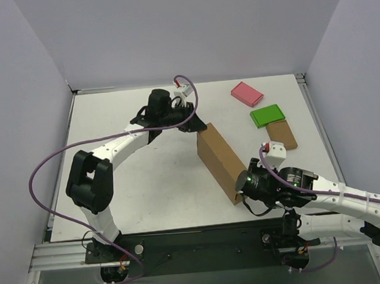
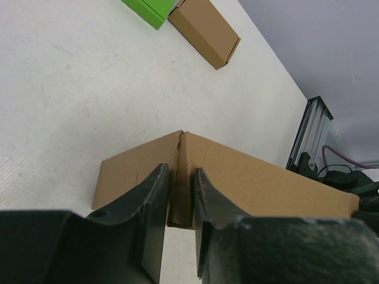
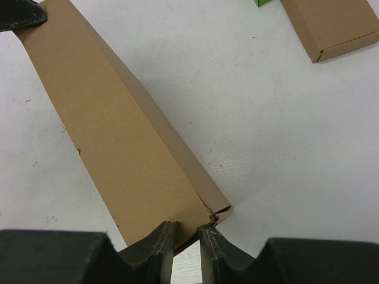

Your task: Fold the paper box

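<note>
1. left gripper (image 2: 180,204): jaws nearly closed, clamped on the far end edge of the paper box (image 1: 219,163). Arm reaches forward, elbow bent, wrist turned rightward.
2. right gripper (image 3: 185,239): jaws nearly closed, pinching the near end corner. Arm folded low along the near edge, wrist pointing left.
3. paper box: held up in the air, diagonal, over mid-tabletop (image 1: 147,185), between both grippers.
</note>
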Action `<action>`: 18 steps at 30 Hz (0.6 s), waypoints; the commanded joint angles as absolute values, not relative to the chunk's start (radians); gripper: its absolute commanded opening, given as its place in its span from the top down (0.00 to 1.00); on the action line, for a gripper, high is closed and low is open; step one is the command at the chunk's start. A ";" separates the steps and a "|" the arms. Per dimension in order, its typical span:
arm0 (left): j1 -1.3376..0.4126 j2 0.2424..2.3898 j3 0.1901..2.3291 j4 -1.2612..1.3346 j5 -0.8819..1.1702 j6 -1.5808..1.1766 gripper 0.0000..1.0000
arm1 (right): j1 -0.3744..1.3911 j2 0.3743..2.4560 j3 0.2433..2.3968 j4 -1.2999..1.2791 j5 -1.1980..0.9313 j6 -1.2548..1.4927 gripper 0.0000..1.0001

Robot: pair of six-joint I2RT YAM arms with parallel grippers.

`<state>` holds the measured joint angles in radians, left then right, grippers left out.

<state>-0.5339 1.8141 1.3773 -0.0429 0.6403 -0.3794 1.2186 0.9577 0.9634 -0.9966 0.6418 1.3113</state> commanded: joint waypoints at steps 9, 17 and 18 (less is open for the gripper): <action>-0.531 1.858 1.347 -0.238 0.595 -0.330 0.83 | 1.273 1.025 0.700 -1.101 0.068 1.330 0.88; -0.531 1.844 1.347 -0.239 0.600 -0.330 0.83 | 1.275 0.969 0.747 -1.170 0.115 1.362 0.66; -0.531 1.845 1.345 -0.238 0.600 -0.330 0.83 | 1.272 0.974 0.774 -1.169 0.129 1.362 0.63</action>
<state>-0.5228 1.8141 1.3773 -0.0437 0.6495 -0.3763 1.2388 0.8795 0.8864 -0.8806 0.5713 1.3895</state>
